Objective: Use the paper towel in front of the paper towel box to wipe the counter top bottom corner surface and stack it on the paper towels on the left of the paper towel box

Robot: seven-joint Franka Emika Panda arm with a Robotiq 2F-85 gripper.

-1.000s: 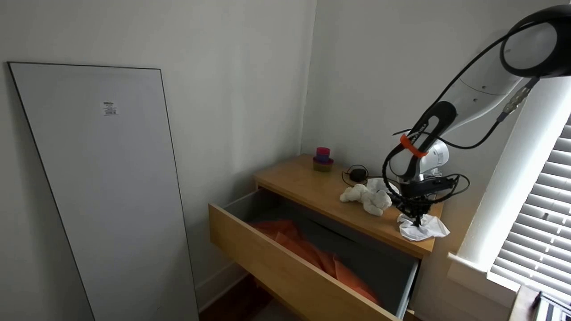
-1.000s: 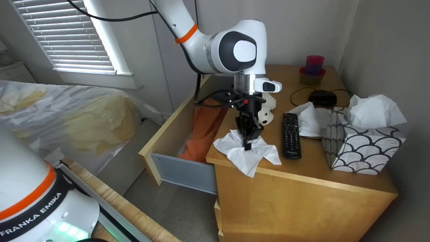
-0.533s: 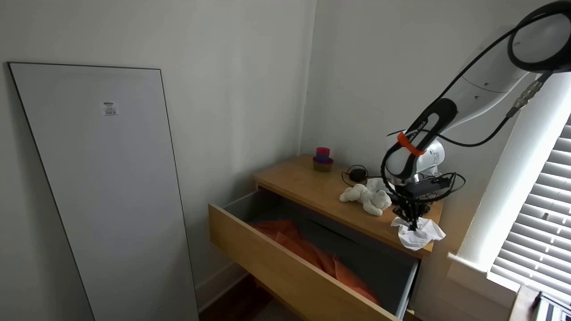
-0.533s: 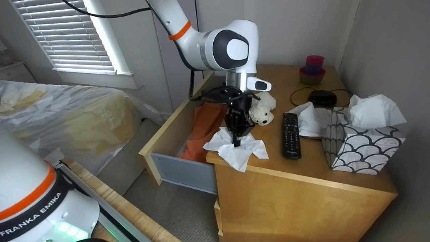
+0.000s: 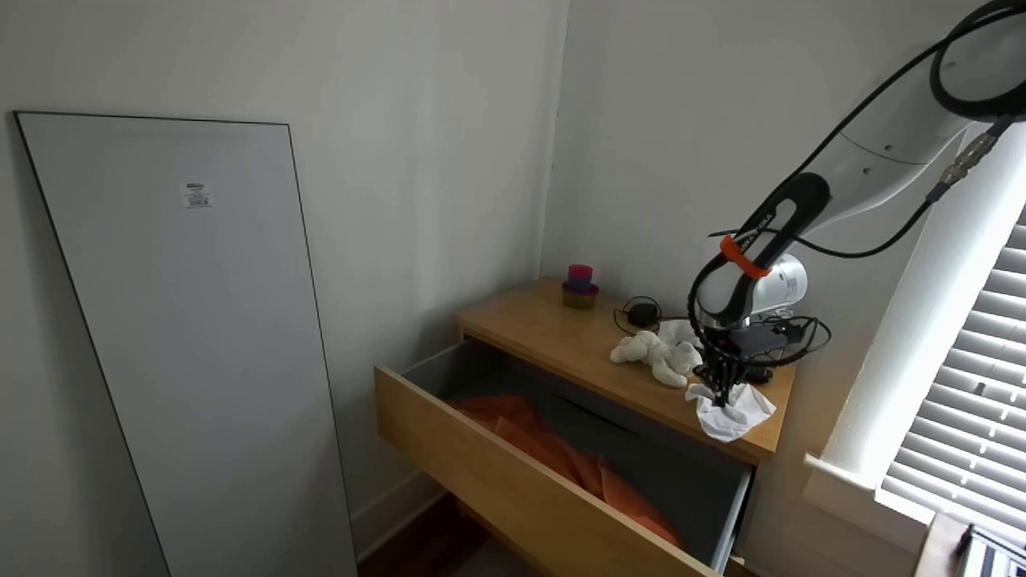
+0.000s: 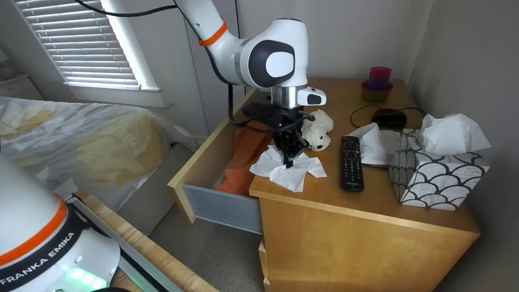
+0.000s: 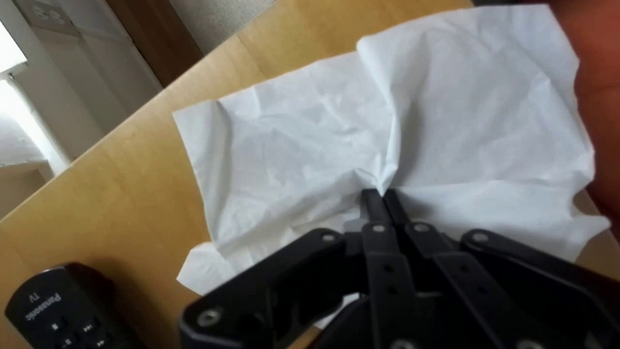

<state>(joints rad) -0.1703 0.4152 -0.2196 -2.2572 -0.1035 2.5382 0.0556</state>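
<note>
Left to right in an exterior view: the drawer (image 6: 223,207) juts out, orange cloth (image 6: 248,160) inside. Then comes the gripper (image 6: 288,163), pointing down, narrow, gripping a pinch of the white paper towel (image 6: 292,177), which spreads near the corner of the dresser top (image 6: 377,196), one side reaching past the drawer-side edge. Next up: plush toy (image 6: 318,129), black remote (image 6: 352,164), crumpled paper (image 6: 379,146), and the patterned box (image 6: 442,178), plain to see only from here.

The wrist view alone gives us the fold rising between the fingertips (image 7: 374,206) and "Panasonic" on the remote, the rest of which runs out of frame! Tough one: the label (image 5: 197,195) on the tall panel (image 5: 184,336), its print too small. And do crumpled paper and box touch? Can't tell.
</note>
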